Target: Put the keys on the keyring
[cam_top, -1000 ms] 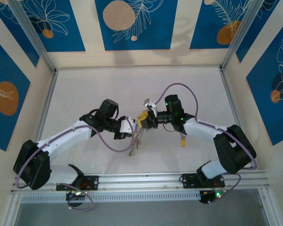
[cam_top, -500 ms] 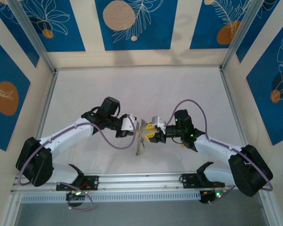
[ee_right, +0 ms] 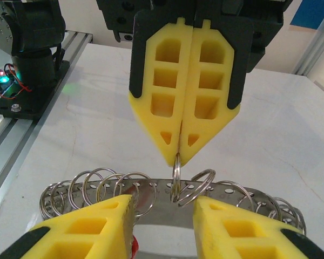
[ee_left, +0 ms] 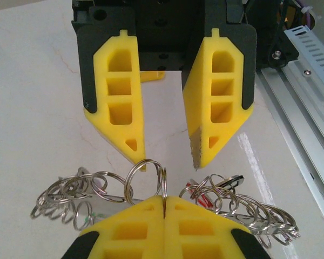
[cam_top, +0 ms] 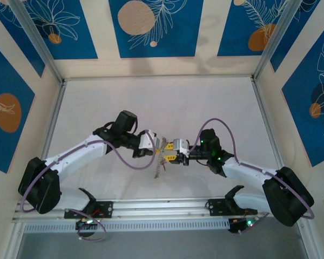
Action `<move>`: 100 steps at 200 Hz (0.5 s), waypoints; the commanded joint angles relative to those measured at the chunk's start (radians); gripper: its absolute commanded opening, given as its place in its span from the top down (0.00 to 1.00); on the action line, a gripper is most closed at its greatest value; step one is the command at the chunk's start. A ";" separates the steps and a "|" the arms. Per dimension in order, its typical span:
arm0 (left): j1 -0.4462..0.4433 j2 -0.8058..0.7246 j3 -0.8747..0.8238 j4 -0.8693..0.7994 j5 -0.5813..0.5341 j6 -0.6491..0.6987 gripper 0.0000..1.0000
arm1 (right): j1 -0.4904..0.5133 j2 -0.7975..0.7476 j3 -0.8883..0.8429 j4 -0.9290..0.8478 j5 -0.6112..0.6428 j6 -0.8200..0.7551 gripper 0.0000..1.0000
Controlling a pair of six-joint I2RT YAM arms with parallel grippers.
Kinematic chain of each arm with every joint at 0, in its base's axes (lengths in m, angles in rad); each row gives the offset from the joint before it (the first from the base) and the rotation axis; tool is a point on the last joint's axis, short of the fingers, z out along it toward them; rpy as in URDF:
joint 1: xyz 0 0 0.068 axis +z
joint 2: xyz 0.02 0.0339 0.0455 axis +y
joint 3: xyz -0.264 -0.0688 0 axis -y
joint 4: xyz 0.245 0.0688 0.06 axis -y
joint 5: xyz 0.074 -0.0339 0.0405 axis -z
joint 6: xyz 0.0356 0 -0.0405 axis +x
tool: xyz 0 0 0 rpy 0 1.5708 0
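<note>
Here left claw (ee_left: 164, 199) pinched shut on keyring (ee_left: 163, 181) — right claw (ee_left: 170, 159) half-open, straddling it

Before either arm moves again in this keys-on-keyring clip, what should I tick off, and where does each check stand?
1. Left gripper holding the keyring: ok, fingers shut on its rim.
2. Right gripper ready to take something: ok, jaws open, the keyring between them.
3. A key in hand to thread: not ok, neither gripper holds one.
4. Grippers lined up: ok, they face each other tip to tip above the table.
5. Keyring free of the neighbouring rings: cannot tell, one crosses it in the right wrist view.
6. Where the keys are: cannot tell, a red bit shows among the rings.
</note>
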 commanded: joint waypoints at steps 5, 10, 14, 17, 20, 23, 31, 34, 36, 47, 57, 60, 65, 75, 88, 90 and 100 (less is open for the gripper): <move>0.003 -0.010 0.008 0.052 0.059 -0.024 1.00 | 0.013 0.008 0.004 0.033 -0.008 -0.030 0.66; 0.003 -0.009 0.005 0.057 0.058 -0.028 1.00 | 0.014 0.006 0.000 0.037 -0.003 -0.030 0.66; 0.003 -0.008 0.003 0.061 0.056 -0.032 1.00 | 0.014 0.005 -0.003 0.043 0.002 -0.029 0.66; 0.003 -0.008 0.002 0.063 0.055 -0.032 1.00 | 0.014 0.005 -0.006 0.047 0.007 -0.027 0.66; 0.003 -0.008 0.001 0.063 0.055 -0.033 1.00 | 0.013 0.003 -0.009 0.049 0.011 -0.024 0.65; 0.003 -0.006 0.001 0.064 0.054 -0.034 1.00 | 0.014 0.003 -0.011 0.051 0.018 -0.023 0.65; 0.003 -0.004 0.000 0.066 0.052 -0.036 1.00 | 0.014 -0.002 -0.016 0.056 0.038 -0.020 0.65; 0.003 -0.003 0.000 0.067 0.051 -0.036 1.00 | 0.014 -0.004 -0.018 0.057 0.047 -0.019 0.64; 0.003 -0.003 0.000 0.068 0.051 -0.036 1.00 | 0.014 -0.005 -0.021 0.058 0.052 -0.018 0.64; 0.003 0.000 -0.002 0.073 0.049 -0.039 1.00 | 0.015 -0.014 -0.033 0.069 0.085 -0.019 0.62; 0.003 0.003 -0.003 0.082 0.046 -0.047 1.00 | 0.014 -0.026 -0.051 0.089 0.116 -0.016 0.62; 0.003 0.004 -0.005 0.084 0.046 -0.049 1.00 | 0.012 -0.030 -0.056 0.095 0.122 -0.016 0.62; 0.003 0.006 -0.005 0.085 0.045 -0.051 1.00 | 0.013 -0.036 -0.065 0.103 0.130 -0.018 0.62; 0.003 0.009 -0.003 0.086 0.046 -0.053 1.00 | 0.011 -0.048 -0.077 0.110 0.141 -0.020 0.61; 0.003 0.014 -0.002 0.087 0.046 -0.055 1.00 | 0.011 -0.065 -0.086 0.106 0.146 -0.022 0.61; 0.003 0.015 -0.002 0.088 0.046 -0.055 1.00 | 0.011 -0.068 -0.087 0.106 0.146 -0.023 0.61; 0.003 0.018 0.000 0.089 0.046 -0.055 1.00 | 0.011 -0.078 -0.094 0.107 0.147 -0.022 0.60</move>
